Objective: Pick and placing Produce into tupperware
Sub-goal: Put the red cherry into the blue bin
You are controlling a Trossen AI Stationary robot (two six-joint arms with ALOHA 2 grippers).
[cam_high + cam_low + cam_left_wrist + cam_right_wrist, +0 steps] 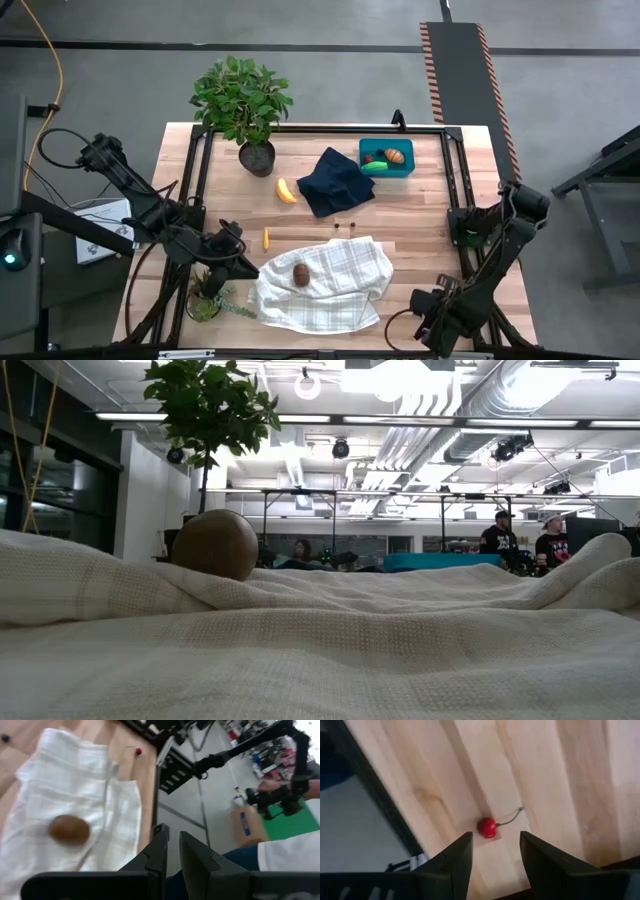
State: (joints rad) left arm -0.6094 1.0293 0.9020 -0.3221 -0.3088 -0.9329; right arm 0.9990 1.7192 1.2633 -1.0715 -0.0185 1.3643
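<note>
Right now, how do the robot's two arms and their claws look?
Both arms are dark, nearly black, built of jointed segments with black cables looping along them. The left claw has two flat, angular black fingers that stand close together. The right claw has the same dark wedge-shaped fingers, with a gap between them. No markings show.

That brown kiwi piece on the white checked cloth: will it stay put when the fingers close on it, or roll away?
The kiwi piece looks smooth and rounded, so it may roll if nudged off-centre. It sits on the soft, wrinkled checked cloth, whose folds probably hold it somewhat. The fingers might snag the cloth and drag it along. The left gripper is nearest.
</note>
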